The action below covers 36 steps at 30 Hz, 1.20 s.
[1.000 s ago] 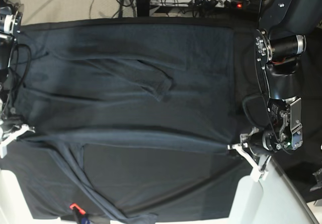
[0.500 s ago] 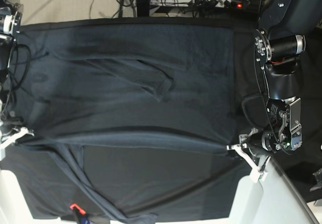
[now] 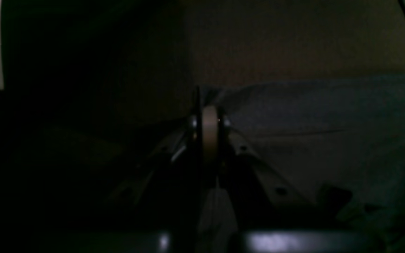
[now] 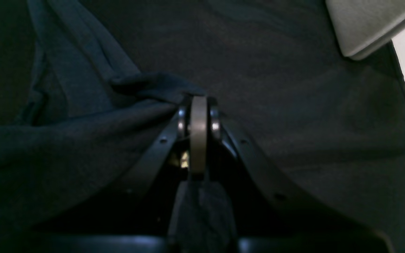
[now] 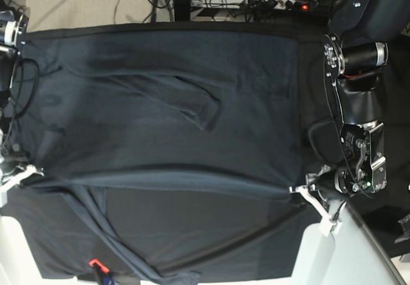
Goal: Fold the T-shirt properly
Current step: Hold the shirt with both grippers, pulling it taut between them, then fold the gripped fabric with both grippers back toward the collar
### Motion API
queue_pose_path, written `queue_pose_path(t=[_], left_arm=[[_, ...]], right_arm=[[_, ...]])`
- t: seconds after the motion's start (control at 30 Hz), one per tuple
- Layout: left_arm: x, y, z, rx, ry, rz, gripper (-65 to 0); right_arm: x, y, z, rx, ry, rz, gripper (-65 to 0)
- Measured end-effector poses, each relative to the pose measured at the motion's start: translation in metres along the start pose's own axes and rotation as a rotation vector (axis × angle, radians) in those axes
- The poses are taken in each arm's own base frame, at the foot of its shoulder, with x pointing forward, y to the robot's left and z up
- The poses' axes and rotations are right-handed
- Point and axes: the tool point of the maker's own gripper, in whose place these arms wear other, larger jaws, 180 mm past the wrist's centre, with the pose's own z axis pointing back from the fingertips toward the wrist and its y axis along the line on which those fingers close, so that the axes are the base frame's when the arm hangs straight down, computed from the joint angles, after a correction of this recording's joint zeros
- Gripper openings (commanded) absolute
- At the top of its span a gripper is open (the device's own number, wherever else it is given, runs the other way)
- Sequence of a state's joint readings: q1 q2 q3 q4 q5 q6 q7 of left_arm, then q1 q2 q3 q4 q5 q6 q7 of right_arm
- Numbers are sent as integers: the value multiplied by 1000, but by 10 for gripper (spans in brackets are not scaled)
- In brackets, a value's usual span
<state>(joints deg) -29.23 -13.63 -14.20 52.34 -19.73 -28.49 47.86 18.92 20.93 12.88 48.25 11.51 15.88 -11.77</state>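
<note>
Shirt (image 5: 166,118): spread flat across black cloth (image 5: 192,246), near edge lifted into taut fold line between both arms. Soft, light, limp knit; likely sags and slips unless pinched at edge corners. Left gripper (image 5: 300,189): clamped on shirt edge. Right gripper (image 5: 29,171): clamped on opposite edge; wrist view confirms fabric pinched (image 4: 153,88).
</note>
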Motion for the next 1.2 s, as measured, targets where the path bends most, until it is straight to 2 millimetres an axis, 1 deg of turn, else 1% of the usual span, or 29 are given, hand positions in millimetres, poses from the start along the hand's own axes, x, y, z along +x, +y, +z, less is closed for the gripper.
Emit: queue_pose_path(t=[0.1,0.23,0.37,0.43,0.5,0.57,0.7,0.8,0.87,1.0,1.1,1.2], left_arm=[[-6,1,-1,1,11,3,-650],[-5,1,0,1,8,2,-650],[-10,1,-1,2,16,4,-650],[-12,1,-1,2,19,5,-650],[-14,1,-1,2,21,5,-650],[-19,1,0,4,24,-1,-650],[-36,0,6,15,83,-24,-650],[-36,-3,12,18,69,-49,-650],[-41,-3,16,28,87,-65,-650],[-59,-14,17,16,123,-78,-650],[-60,-21,21,13,115,-97,-650],[-59,-23,26,19,116,-116,-650]], right_arm=[[1,0,0,0,-2,0,-644],[1,0,0,0,-1,0,-644],[1,0,0,0,-1,0,-644],[-2,7,-2,10,11,37,-644],[-6,19,-4,38,24,68,-644],[-8,26,-4,53,28,70,-644],[-10,21,-3,44,36,75,-644],[-13,19,-3,36,55,71,-644],[-19,21,-3,39,87,71,-644],[-26,20,-2,37,103,70,-644],[-31,19,-1,36,114,69,-644],[-42,17,1,33,153,73,-644]])
